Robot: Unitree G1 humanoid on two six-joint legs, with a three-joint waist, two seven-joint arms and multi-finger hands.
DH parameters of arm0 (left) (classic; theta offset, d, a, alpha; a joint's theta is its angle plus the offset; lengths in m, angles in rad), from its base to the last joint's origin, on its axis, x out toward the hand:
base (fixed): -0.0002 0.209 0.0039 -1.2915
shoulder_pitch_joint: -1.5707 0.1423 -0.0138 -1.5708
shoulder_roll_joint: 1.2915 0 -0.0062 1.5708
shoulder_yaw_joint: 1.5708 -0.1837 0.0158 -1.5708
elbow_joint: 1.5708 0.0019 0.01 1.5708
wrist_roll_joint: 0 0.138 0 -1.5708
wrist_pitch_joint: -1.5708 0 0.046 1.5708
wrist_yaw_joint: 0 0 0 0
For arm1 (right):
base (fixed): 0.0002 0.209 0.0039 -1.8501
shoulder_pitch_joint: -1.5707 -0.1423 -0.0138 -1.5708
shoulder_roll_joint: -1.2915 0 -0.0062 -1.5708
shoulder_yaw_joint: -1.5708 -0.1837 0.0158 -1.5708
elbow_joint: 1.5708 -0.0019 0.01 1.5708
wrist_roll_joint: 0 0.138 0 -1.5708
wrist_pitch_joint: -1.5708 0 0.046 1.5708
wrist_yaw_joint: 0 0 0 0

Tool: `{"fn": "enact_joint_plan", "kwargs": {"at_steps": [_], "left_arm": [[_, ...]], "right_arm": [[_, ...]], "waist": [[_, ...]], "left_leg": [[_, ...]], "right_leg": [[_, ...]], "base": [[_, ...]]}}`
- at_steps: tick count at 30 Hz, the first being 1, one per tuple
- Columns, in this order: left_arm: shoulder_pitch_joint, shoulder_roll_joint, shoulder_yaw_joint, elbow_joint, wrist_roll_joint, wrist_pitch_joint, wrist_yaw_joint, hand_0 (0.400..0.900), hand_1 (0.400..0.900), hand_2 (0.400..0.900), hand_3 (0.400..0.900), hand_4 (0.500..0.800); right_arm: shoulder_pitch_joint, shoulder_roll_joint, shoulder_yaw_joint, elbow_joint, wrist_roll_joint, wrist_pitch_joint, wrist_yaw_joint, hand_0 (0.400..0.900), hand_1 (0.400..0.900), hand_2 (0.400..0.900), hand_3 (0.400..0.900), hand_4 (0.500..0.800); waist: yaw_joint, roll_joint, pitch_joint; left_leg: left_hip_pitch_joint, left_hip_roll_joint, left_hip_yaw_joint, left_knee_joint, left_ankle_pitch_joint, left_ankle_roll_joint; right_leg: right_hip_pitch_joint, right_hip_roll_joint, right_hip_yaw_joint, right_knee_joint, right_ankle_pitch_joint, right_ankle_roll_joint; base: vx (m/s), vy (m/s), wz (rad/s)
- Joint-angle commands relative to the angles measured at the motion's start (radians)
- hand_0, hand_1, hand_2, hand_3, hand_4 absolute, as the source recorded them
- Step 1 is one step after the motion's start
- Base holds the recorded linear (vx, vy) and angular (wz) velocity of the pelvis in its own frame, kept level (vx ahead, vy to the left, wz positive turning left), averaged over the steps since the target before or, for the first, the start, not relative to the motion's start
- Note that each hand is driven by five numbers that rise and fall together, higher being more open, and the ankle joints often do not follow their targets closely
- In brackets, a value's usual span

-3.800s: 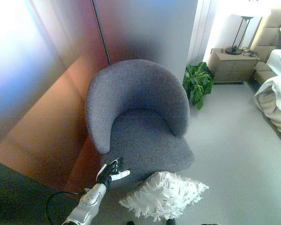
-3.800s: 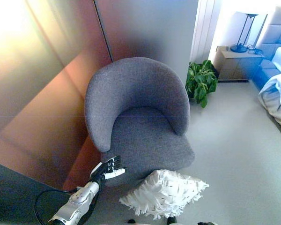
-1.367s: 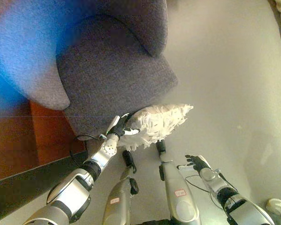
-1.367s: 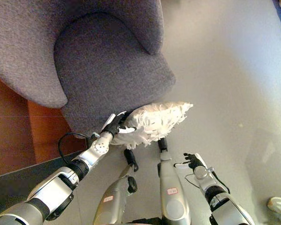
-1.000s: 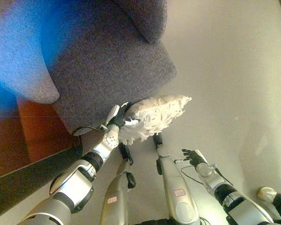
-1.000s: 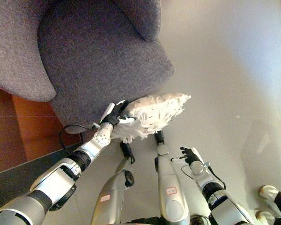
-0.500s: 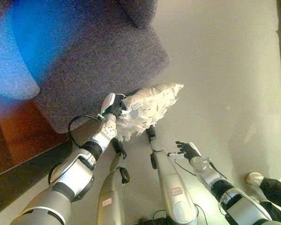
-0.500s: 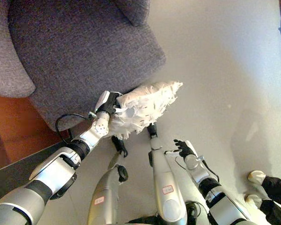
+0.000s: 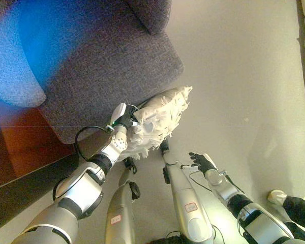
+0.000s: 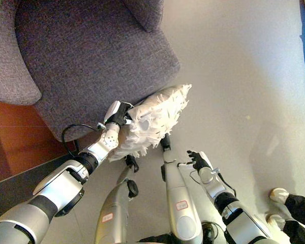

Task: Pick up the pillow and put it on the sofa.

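Sofa (image 10: pixel 91 56): grey seat, the landmark; its front edge faces the robot, top free to take the load.
Pillow (image 10: pixel 152 122): white, fringed, tilted on edge just off the sofa's front edge, still on the floor (image 10: pixel 244 76); not yet lifted.
Left hand (image 10: pixel 119 114): clenched on the pillow's near end, beside the sofa front, gripping it alone.
Right hand (image 10: pixel 197 161): fingers loose, empty, well off the sofa, idle.

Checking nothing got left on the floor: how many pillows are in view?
1. The white fringed pillow is held at its left end by the left robot hand, in front of the grey sofa's seat edge. Others could be out of view.
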Motion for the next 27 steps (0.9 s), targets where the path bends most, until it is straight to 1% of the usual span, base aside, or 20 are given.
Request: {"fn": "enact_joint_plan", "kwargs": {"at_steps": [1,4,8,11,15,18,22,23,25,27], "left_arm": [[-0.057,0.014,0.036,-0.104,0.011,-0.075,0.008,0.4,0.4,0.4,0.4,0.5],[-0.03,0.016,0.041,-0.142,-0.01,-0.081,-0.004,0.4,0.4,0.4,0.4,0.5],[0.031,0.023,0.05,-0.201,-0.035,-0.091,-0.033,0.4,0.4,0.4,0.4,0.5],[0.079,0.036,0.058,-0.254,-0.049,-0.088,-0.074,0.4,0.4,0.4,0.4,0.5],[0.134,0.063,0.06,-0.347,-0.073,-0.064,-0.114,0.4,0.4,0.4,0.4,0.5],[0.163,0.097,0.068,-0.426,-0.101,-0.043,-0.148,0.4,0.4,0.4,0.4,0.5],[0.2,0.135,0.087,-0.538,-0.127,0.005,-0.193,0.4,0.4,0.4,0.4,0.5],[0.205,0.143,0.091,-0.555,-0.133,0.008,-0.199,0.4,0.4,0.4,0.4,0.5],[0.212,0.155,0.101,-0.594,-0.142,0.029,-0.216,0.4,0.4,0.4,0.4,0.5],[0.215,0.167,0.11,-0.614,-0.151,0.041,-0.235,0.4,0.4,0.4,0.4,0.5]], "right_arm": [[0.034,-0.008,-0.015,0.022,0.019,0.004,0.019,0.9,0.9,0.9,0.9,0.8],[0.047,-0.01,-0.029,0.059,0.008,0.005,0.04,0.9,0.9,0.9,0.9,0.8],[0.086,-0.012,-0.055,0.122,-0.018,0.003,0.078,0.9,0.9,0.9,0.9,0.8],[0.133,-0.011,-0.067,0.154,-0.035,-0.006,0.098,0.9,0.9,0.9,0.9,0.8],[0.199,-0.018,-0.08,0.176,-0.043,-0.014,0.121,0.9,0.9,0.9,0.9,0.8],[0.249,-0.022,-0.094,0.189,-0.063,-0.017,0.14,0.9,0.9,0.9,0.9,0.8],[0.299,-0.018,-0.118,0.215,-0.087,-0.022,0.161,0.9,0.9,0.9,0.9,0.8],[0.306,-0.015,-0.12,0.22,-0.09,-0.024,0.162,0.9,0.9,0.9,0.9,0.8],[0.322,-0.01,-0.126,0.234,-0.097,-0.02,0.167,0.9,0.9,0.9,0.9,0.8],[0.335,-0.004,-0.129,0.243,-0.104,-0.02,0.172,0.9,0.9,0.9,0.9,0.8]], "waist": [[0.026,-0.007,0.003],[0.034,0.0,0.003],[0.049,0.01,0.003],[0.062,0.018,-0.038],[0.073,0.024,-0.101],[0.079,0.026,-0.146],[0.089,0.027,-0.209],[0.092,0.028,-0.22],[0.099,0.031,-0.251],[0.104,0.033,-0.276]], "left_leg": [[-0.017,0.047,-0.028,0.125,-0.1,-0.051],[0.035,0.043,-0.034,0.116,-0.108,-0.05],[0.154,0.037,-0.04,0.097,-0.121,-0.049],[0.215,0.032,-0.039,0.064,-0.119,-0.048],[0.283,0.027,-0.041,0.021,-0.113,-0.047],[0.336,0.019,-0.046,-0.011,-0.113,-0.044],[0.4,0.01,-0.056,-0.04,-0.119,-0.04],[0.41,0.008,-0.058,-0.043,-0.121,-0.038],[0.434,0.004,-0.062,-0.046,-0.128,-0.034],[0.456,0.002,-0.065,-0.051,-0.131,-0.032]], "right_leg": [[0.023,-0.034,-0.021,0.074,-0.098,0.08],[0.076,-0.04,-0.024,0.066,-0.105,0.08],[0.198,-0.057,-0.04,0.048,-0.121,0.081],[0.262,-0.069,-0.053,0.023,-0.128,0.082],[0.343,-0.072,-0.064,-0.015,-0.135,0.085],[0.409,-0.07,-0.068,-0.05,-0.139,0.088],[0.491,-0.069,-0.077,-0.093,-0.145,0.089],[0.503,-0.069,-0.079,-0.098,-0.145,0.088],[0.538,-0.071,-0.087,-0.11,-0.149,0.087],[0.563,-0.072,-0.091,-0.117,-0.152,0.088]], "base": [[0.03,0.035,0.03],[0.04,0.046,0.05],[0.08,0.06,0.1],[0.09,0.051,0.09],[0.11,0.049,0.07],[0.12,0.045,0.06],[0.11,0.033,0.07],[0.09,0.034,0.07],[0.11,0.032,0.08],[0.12,0.019,0.09]]}}
